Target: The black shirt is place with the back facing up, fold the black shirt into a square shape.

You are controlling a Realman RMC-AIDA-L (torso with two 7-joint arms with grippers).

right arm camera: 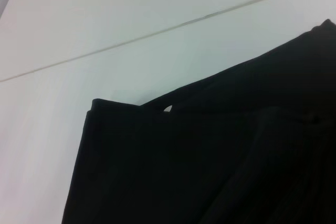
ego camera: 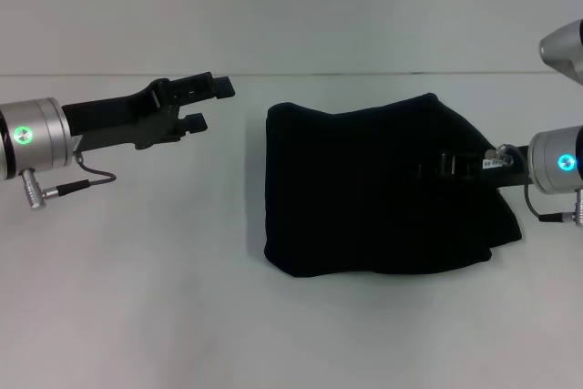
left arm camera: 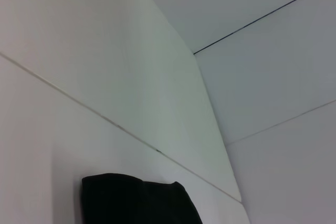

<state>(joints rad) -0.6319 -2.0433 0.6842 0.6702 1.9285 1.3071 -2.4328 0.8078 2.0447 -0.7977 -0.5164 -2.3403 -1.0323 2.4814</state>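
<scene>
Black shirt [ego camera: 383, 189] lay folded into a rough rectangle on the white table [ego camera: 137, 316], right of centre in head view, plain side up, edges lumpy, not quite square. Left gripper [ego camera: 209, 104] hung over bare table just left of the shirt, apart from it, fingers spread w/ nothing between them. Right gripper [ego camera: 453, 167] was over the shirt's right part, black on black, so can't tell its grip. Left wrist view showed a shirt corner [left arm camera: 136, 200]; right wrist view showed folded layers [right arm camera: 210, 161] close up.
</scene>
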